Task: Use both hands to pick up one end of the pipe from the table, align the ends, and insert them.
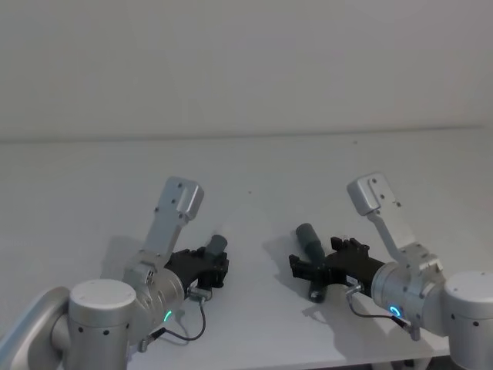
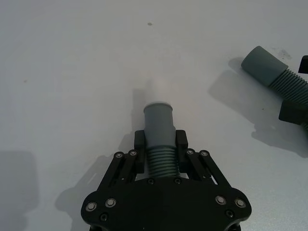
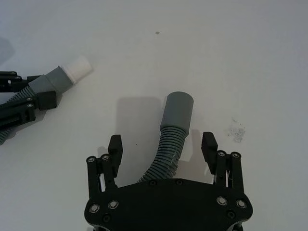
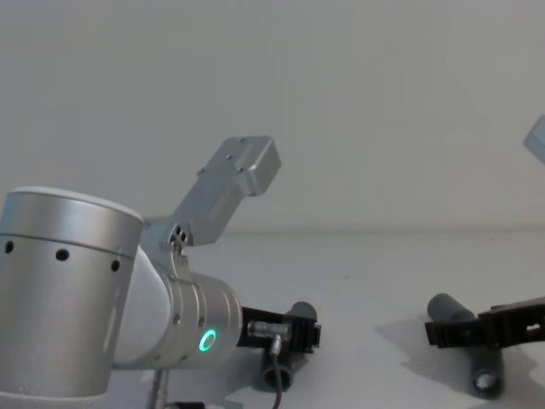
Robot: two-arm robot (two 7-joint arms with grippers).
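My left gripper [image 2: 160, 139] is shut on the ribbed middle of one dark grey pipe piece [image 2: 159, 125]. That piece's grey cuff and narrower white end [image 2: 159, 89] stick out past the fingers. In the head view this left gripper [image 1: 214, 266] sits low over the white table [image 1: 254, 177], left of centre. My right gripper [image 3: 162, 144] is open, one finger on each side of the second pipe piece [image 3: 177, 113] and clear of it. The second piece's smooth grey cuff points away from the palm. The two pieces [image 1: 218, 245] [image 1: 310, 236] are a short gap apart.
A few small dark specks [image 3: 237, 131] mark the table by the right piece. The table's front edge [image 1: 323, 362] runs just before both arms, and a plain wall [image 1: 246, 69] rises behind the table.
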